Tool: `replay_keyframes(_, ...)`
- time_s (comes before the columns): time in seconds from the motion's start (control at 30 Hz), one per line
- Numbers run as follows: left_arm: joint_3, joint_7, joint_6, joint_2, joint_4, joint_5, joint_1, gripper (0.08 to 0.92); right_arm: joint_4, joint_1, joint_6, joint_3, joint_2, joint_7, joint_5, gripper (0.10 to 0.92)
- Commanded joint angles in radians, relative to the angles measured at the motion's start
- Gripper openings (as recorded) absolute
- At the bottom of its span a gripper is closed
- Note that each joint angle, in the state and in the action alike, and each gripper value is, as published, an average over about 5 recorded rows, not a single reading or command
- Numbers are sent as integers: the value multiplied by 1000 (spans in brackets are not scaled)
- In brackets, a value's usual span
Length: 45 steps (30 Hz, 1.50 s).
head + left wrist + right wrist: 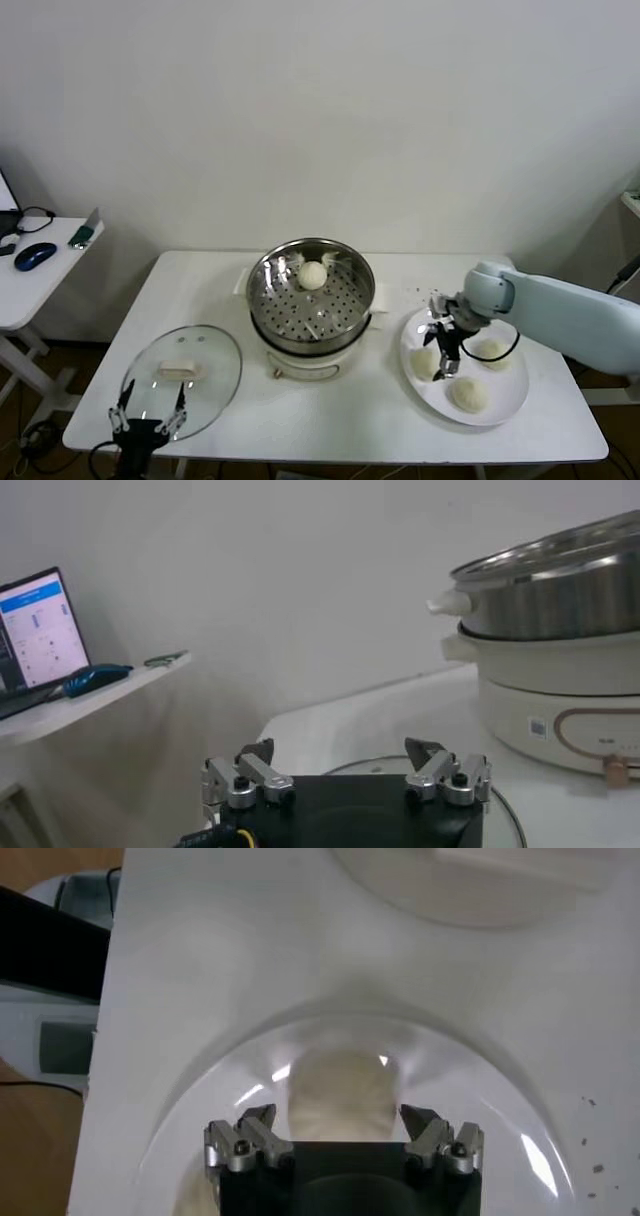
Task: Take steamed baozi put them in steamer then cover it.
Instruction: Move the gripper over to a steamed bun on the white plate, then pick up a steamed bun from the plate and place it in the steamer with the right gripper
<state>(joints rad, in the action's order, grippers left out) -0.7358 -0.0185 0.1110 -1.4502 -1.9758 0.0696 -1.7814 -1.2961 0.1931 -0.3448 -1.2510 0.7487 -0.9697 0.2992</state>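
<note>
The steel steamer (310, 300) stands mid-table on its cream pot base and holds one baozi (313, 275). Three more baozi lie on a white plate (500, 405) at the right: one under my right gripper (424, 362), one behind (492, 351), one in front (469, 394). My right gripper (446, 343) is open, just above the plate, its fingers either side of the near-left baozi (338, 1093) without holding it. The glass cover (183, 378) with its cream handle lies flat at the front left. My left gripper (148, 420) is open and empty at the table's front-left edge, by the cover.
A side desk (30, 275) with a blue mouse (35, 255) stands at the far left. The steamer's side (560, 590) and pot base (560, 705) show in the left wrist view.
</note>
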Motion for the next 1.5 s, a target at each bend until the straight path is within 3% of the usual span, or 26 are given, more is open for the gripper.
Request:
replay_keyframes(0.03, 0, 0, 1, 2, 2, 1, -2, 823, 29, -16, 1, 4, 23, 1, -15, 823)
replay_keyframes(0.6, 1, -3, 0, 0, -3, 23, -2, 823, 1, 27, 17, 11, -26, -4, -7, 713)
replay_keyframes(0.87, 11, 0, -3, -3, -16, 31, 1, 823, -34, 303, 29, -103, -47, -20, 103, 704)
replay_keyframes(1.13, 39, 7, -5, -9, -34, 58, 4, 823, -29, 695, 27, -312, 82, -34, 321, 711)
replay_keyframes(1.5, 80, 27, -19, -5, -77, 88, 10, 823, -3, 721, -60, -294, 338, 25, 437, 698)
